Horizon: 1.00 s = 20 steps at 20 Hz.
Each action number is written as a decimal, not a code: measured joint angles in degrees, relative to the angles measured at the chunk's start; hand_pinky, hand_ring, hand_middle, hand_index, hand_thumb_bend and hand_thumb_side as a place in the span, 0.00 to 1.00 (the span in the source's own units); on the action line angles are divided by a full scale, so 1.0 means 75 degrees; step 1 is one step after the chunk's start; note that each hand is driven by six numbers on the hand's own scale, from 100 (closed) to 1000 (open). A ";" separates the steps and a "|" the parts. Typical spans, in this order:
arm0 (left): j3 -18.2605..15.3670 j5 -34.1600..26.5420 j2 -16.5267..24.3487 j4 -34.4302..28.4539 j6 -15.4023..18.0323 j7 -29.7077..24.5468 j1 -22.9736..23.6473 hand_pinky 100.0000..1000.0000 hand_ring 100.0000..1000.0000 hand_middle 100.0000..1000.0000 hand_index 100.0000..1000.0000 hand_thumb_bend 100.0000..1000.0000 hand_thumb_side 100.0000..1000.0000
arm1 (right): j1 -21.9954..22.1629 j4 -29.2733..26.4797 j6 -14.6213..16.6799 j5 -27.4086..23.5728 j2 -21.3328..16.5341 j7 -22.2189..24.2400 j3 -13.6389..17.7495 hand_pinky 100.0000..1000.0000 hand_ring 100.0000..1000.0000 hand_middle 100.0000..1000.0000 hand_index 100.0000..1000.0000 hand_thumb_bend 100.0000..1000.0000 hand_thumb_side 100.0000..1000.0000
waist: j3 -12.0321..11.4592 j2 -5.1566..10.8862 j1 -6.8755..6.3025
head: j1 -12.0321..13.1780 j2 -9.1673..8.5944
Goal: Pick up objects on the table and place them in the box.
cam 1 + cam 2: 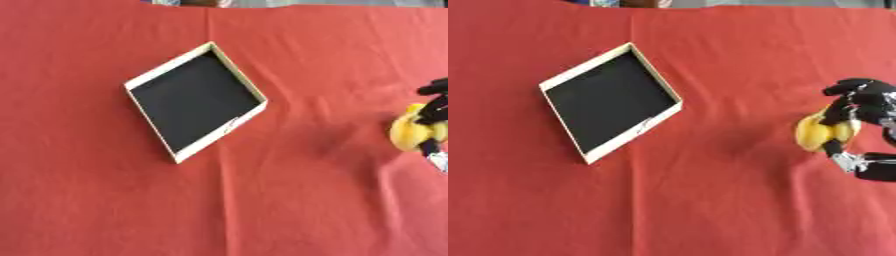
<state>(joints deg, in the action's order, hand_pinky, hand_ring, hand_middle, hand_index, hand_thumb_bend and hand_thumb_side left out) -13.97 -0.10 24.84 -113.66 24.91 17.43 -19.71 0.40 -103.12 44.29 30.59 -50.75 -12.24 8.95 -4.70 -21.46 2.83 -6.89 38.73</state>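
Box (611, 102), cream-walled and black inside, lies turned like a diamond on the red counter (710, 200). Well to the right of the box, the right robot hand (859, 107) curls its black fingers around a yellow rounded object (815, 134), with a shadow between it and the box.

You get bright, even light across the red counter (710, 210), with no glare. Both views look soft, and edges blur slightly everywhere. A faint, diffuse shadow lies on the cloth just left of the right hand (859, 107) and its yellow object (815, 134). The box (566, 80) interior reads flat black, without detail.
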 measured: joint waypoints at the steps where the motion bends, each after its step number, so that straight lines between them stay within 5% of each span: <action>1: 0.0001 -0.0003 0.0000 0.0000 -0.0001 -0.0002 0.0000 0.80 0.83 0.74 0.87 0.00 0.67 | -0.0074 -0.0038 0.0009 -0.0182 -0.0055 0.0087 0.0021 0.84 0.80 0.54 0.44 0.00 0.11 | -0.0004 0.0000 0.0011 | 0.0000 0.0000; 9: 0.0051 -0.0050 0.0000 0.0000 0.0002 -0.0061 -0.0065 0.80 0.83 0.74 0.87 0.00 0.67 | -0.1284 -0.0283 -0.0093 -0.1500 -0.0742 0.0840 -0.0287 0.84 0.79 0.54 0.45 0.00 0.11 | -0.0152 0.0029 0.0033 | -0.0075 0.0000; 20: 0.0185 -0.0168 -0.0023 0.0000 0.0002 -0.0200 -0.0158 0.80 0.83 0.74 0.87 0.00 0.67 | -0.4221 -0.0104 -0.0880 -0.2730 -0.1011 0.2273 -0.1797 0.79 0.73 0.51 0.47 0.00 0.11 | -0.0433 0.0068 0.0067 | -0.0305 -0.0039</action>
<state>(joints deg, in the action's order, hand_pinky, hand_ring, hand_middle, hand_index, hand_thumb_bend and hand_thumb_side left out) -12.58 -1.35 24.66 -113.66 24.93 15.93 -20.90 -31.26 -103.89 37.69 10.12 -58.33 4.80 -4.53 -7.94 -20.95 3.33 -9.18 38.44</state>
